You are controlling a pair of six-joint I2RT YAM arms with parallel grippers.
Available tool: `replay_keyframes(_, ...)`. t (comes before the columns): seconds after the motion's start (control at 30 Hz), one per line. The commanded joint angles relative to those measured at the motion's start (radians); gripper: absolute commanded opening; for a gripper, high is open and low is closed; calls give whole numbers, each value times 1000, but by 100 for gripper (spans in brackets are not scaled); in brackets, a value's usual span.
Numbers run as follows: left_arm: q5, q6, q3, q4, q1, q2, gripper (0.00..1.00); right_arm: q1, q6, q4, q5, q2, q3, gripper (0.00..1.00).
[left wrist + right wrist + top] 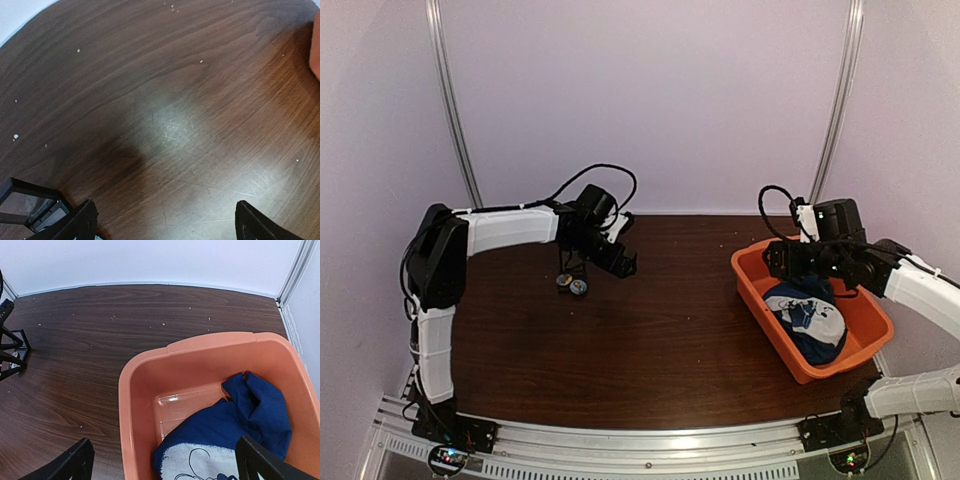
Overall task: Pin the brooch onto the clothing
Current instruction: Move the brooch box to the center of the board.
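Observation:
The brooch (579,287) is a tiny round silvery-blue badge lying on the table, with a second small round piece (563,282) touching its left side. My left gripper (620,262) hovers just right of them, open; the left wrist view shows only bare wood between its fingers (82,222), gripper (165,205). The clothing (807,318) is a crumpled navy T-shirt with a white cartoon print, lying in the orange tub (752,272). My right gripper (782,262) hangs open over the tub's far left corner, with the clothing (235,422) below the gripper (165,440) and untouched.
A small black hinged box (570,262) stands just behind the brooch, seen at the lower left corner as the box (30,210). The orange tub (137,405) sits at the table's right side, close to the right wall. Dark wooden table (660,330) spreads between the arms.

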State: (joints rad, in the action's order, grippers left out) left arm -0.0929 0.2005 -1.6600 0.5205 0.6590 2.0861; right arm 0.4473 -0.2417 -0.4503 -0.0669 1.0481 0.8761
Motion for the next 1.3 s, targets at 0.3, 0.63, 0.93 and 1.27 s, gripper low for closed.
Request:
replay_keyframes(0.3, 98, 60, -27, 70, 1, 110, 98, -3, -1, 14, -11, -6, 19, 100)
replay_keyframes(0.63, 123, 111, -51, 107, -8, 155, 98, -1, -1, 0, -16, -22, 12, 100)
replay_keyframes(0.93, 122, 144, -49, 110, -46, 168, 98, -1, -4, -5, -13, -29, 17, 100)
replay_keyframes(1.27, 139, 168, -49, 114, -79, 179, 98, 1, -8, -1, -3, -28, 21, 100)
